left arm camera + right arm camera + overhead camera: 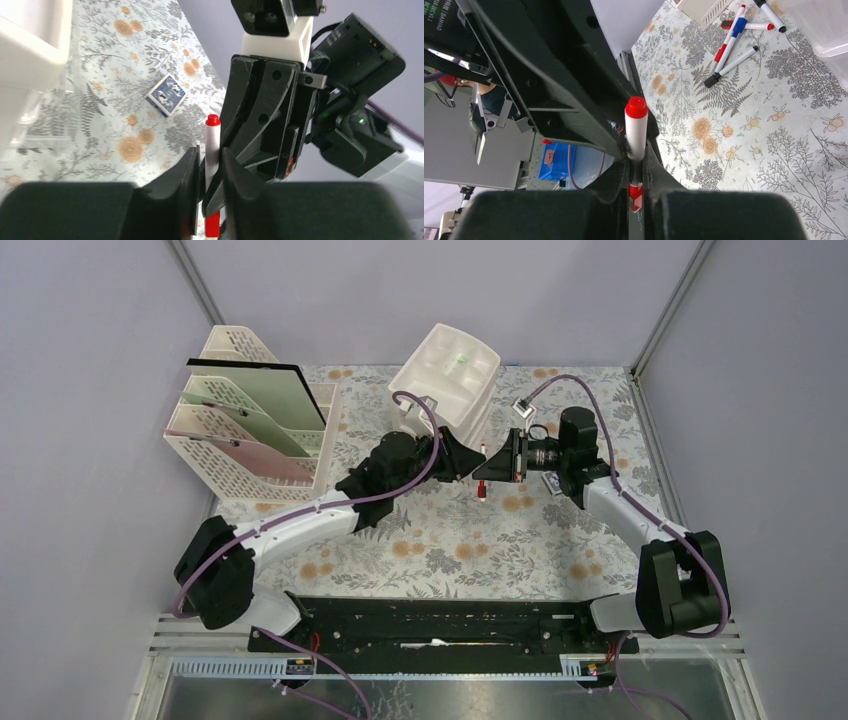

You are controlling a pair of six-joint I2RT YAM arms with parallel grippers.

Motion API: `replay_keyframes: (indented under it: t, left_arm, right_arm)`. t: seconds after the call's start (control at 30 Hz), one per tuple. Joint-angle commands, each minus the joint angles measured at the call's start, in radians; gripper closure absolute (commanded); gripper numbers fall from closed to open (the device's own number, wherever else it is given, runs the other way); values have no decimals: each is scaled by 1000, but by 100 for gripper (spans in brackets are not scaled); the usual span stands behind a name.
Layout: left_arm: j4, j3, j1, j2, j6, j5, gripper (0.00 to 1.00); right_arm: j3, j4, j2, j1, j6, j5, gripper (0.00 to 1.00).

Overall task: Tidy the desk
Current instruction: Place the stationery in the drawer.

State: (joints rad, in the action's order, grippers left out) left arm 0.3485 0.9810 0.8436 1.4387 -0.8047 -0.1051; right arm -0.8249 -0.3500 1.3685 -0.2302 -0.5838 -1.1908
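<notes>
A white marker with a red cap (482,472) hangs in the air above the middle of the desk (450,540), between both grippers. My right gripper (636,167) is shut on the marker (636,127) near its lower end, and the red cap points to the front. My left gripper (210,155) faces it from the other side. Its fingers stand on either side of the marker (212,140), with a thin gap showing on one side. In the top view the left gripper (470,468) and the right gripper (487,470) meet tip to tip.
A cream lattice file rack (250,420) with folders stands at the back left. A white plastic drawer unit (445,375) leans at the back centre. A blue card box (166,95) lies on the cloth. Several loose markers (734,40) lie near the rack.
</notes>
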Motion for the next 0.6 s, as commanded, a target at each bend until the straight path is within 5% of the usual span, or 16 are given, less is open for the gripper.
replay_keyframes:
  t: [0.0,0.1,0.33,0.57]
  left_arm:
    - [-28,35,0,-85,22,78,61]
    - [-96,47,-13,-134,65,114,36]
    - [-255,24,-86,-268,181,165,2]
    - [-373,-121,-199,-432,155,245,1]
  right_arm:
    - [-9,-17,6,-8,36,-18,100]
    - [-27,73,6,2,136,-21,100]
    - [-59,208,29,119,232,61,100]
    - [-159,344,117,148,323,261,100]
